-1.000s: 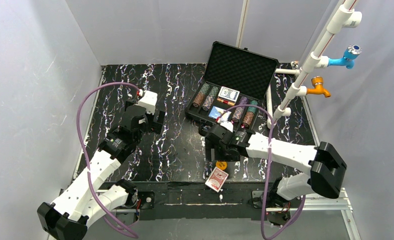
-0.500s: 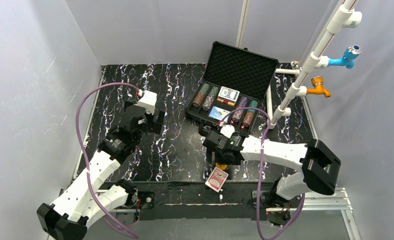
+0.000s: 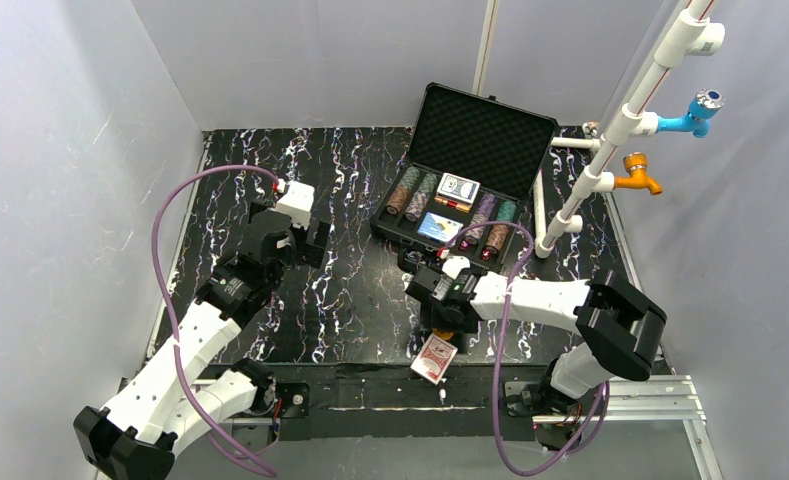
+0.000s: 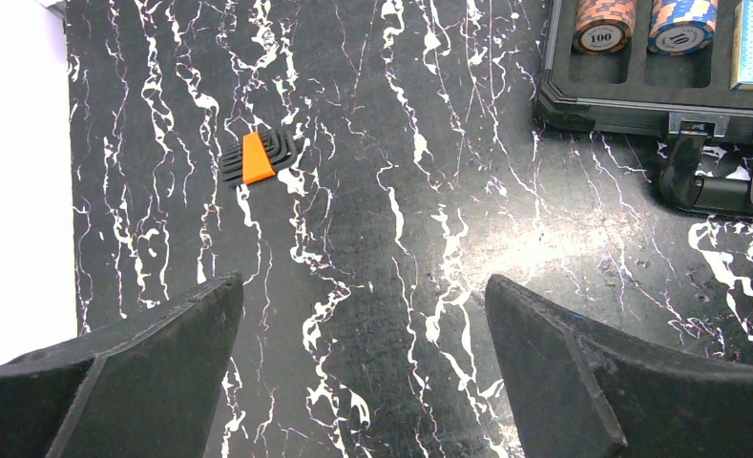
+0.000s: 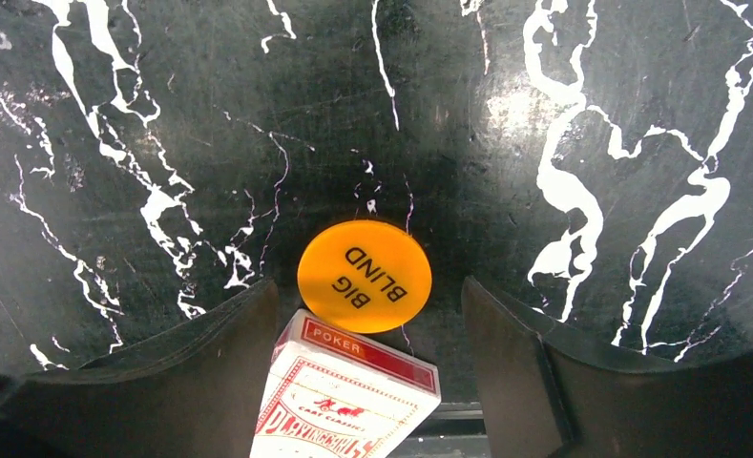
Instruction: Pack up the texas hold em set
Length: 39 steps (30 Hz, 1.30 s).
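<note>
The right gripper (image 5: 367, 303) stands spread on either side of the orange "BIG BLIND" disc (image 5: 364, 275), touching nothing. A red "POKER" card deck (image 5: 348, 401) lies just nearer the wrist. The left gripper (image 4: 363, 296) hangs wide open. Ahead to its right, the black case (image 4: 639, 103) holds a chip stack (image 4: 604, 21) marked "100".

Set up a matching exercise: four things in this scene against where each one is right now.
Things:
1. orange round BIG BLIND disc
2. red cardboard card deck
3. blue card deck
4. left end effector

Places:
A. inside the open black hard case
B. open above bare black marbled table
C. flat on the table between the fingers of the right end effector
D. by the table's near edge, next to the disc

Pairs: 1-C, 2-D, 3-A, 4-B.
</note>
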Available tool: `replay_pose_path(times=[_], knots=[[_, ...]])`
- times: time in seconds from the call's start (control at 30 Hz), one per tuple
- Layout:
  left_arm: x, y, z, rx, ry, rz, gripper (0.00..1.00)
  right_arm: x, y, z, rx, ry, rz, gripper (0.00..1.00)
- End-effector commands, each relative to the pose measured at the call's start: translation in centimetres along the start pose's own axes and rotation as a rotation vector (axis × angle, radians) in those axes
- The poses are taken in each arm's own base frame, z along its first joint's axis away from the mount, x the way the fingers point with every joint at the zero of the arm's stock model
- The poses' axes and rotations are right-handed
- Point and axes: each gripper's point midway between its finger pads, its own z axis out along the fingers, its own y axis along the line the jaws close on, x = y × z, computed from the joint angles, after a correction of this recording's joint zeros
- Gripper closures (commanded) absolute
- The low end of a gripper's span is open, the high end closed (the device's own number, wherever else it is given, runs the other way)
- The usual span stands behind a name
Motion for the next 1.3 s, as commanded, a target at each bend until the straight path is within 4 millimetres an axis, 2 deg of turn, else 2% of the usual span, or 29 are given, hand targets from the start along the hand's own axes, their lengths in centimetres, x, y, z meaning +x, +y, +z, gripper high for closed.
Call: replay_pose_path(times=[0.0,0.07,0.7,0.87,1.13,1.27], knots=[[-0.9,0.6,-0.5,-0.02,-0.024,-0.006,0.02,-0.3,0.0,0.8,-0.021,0.001,0.026,0.25],[-0.8,0.5,-0.5,-0.02,-0.022,-0.004,0.02,-0.1,0.0,1.1,-0.029,0.018,0.027,0.29],[-0.8,0.7,-0.5,-0.027,-0.021,0.004,0.02,1.8,0.1,2.7,0.023,0.139,-0.091,0.38],[-0.8,0.7,-0.6,-0.028,-0.023,0.005,0.02,2.3,0.0,3.1,0.03,0.167,-0.11,0.43],[-1.0,0.8,-0.7,-0.029,-0.029,0.002,0.02,1.6,1.2,3.1,-0.012,0.147,-0.135,0.55],[-1.0,0.8,-0.7,-0.029,-0.029,0.002,0.02,0.5,2.2,2.8,-0.041,0.109,-0.146,0.57]])
